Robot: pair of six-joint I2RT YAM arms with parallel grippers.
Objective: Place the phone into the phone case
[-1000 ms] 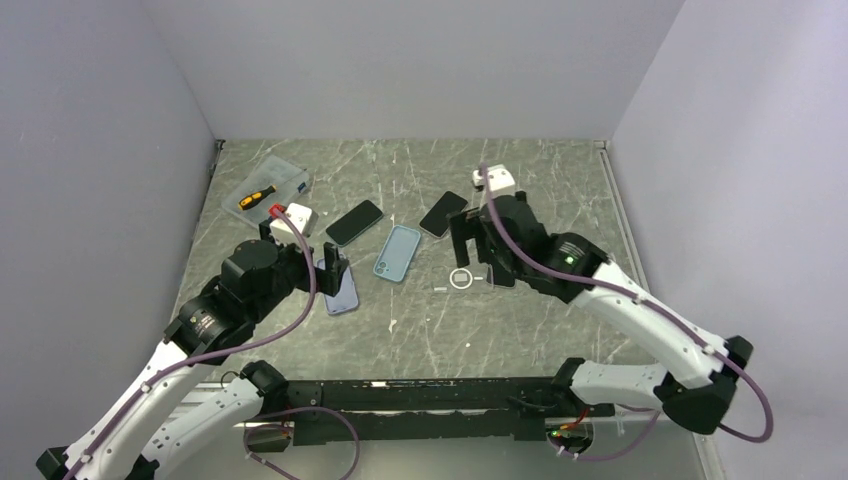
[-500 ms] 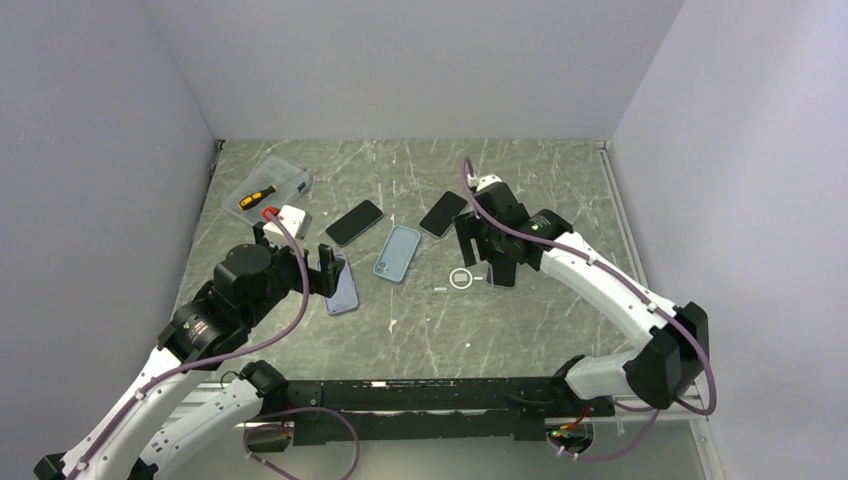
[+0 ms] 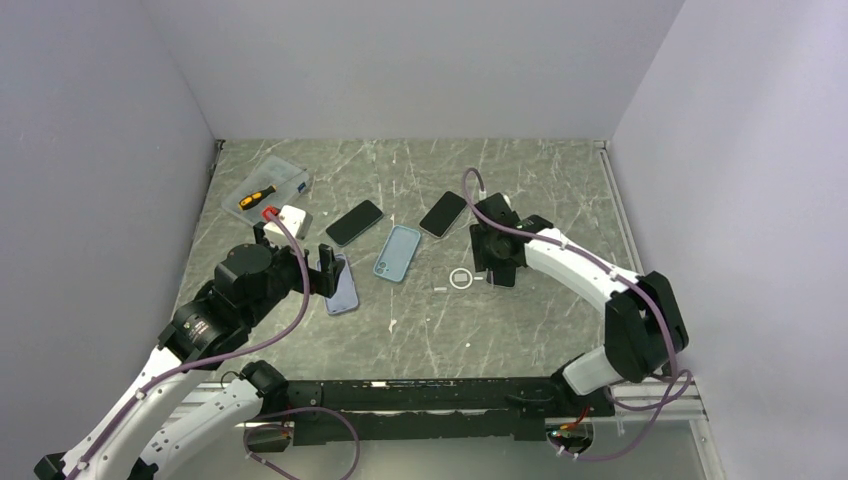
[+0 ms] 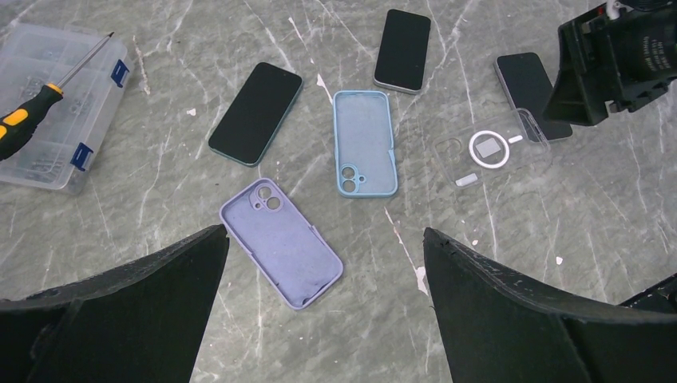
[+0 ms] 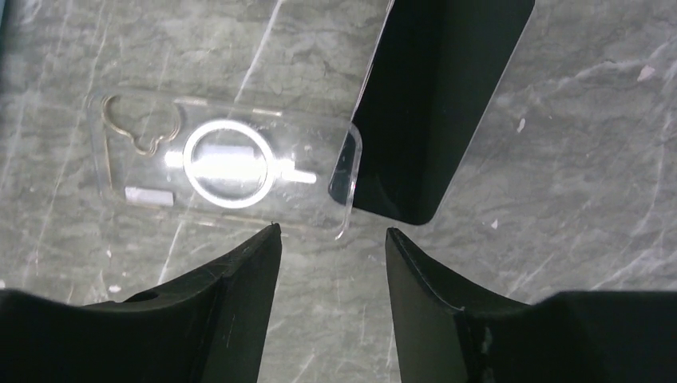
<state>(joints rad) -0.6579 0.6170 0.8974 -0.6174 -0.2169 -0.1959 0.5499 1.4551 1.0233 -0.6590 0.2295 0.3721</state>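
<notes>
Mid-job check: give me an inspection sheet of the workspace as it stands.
Surface: marbled table, white scuffs.
Job's things: first phone, second phone, third phone partly under a corner of the clear case; purple case, blue case; all cases empty.
Clutter: organiser box with a screwdriver on its lid.
Hands: left hand open over the purple case; right hand half open and closing over the clear case's edge.
Cables: purple cable along each arm; nothing snagged seen.
Surroundings: plain walls; nothing else seen.

Robotics lab test cell is indicated. Marbled table [image 3: 420,330] is enclosed on three sides by plain bare walls [image 3: 400,60]; left arm [image 3: 215,320] and right arm [image 3: 590,275] are bolted to a black rail [image 3: 420,395] at its near edge.
</notes>
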